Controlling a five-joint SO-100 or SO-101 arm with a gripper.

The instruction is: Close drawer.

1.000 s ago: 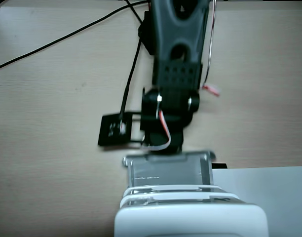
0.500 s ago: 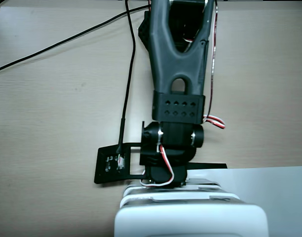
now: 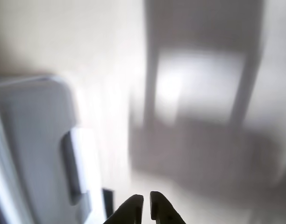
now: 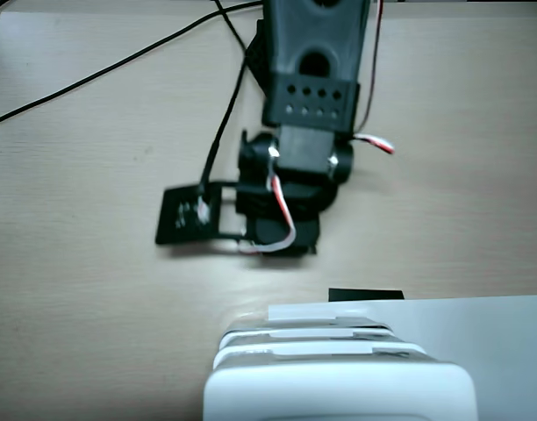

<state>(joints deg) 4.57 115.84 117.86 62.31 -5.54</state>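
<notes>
Now, step: approach, drawer not yet pushed
End effector (image 3: pixel 146 201): tips pressed together, empty, above the desk (image 4: pixel 75 289)
Drawer (image 4: pixel 325 312): top one, in white cabinet (image 4: pixel 339 390)
Next: judged, press its front inward

No text — nothing legible anywhere.

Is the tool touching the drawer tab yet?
Not yet. The wrist view shows the tool beside the drawer tab, blurred; the fixed view hides the tips.
</notes>
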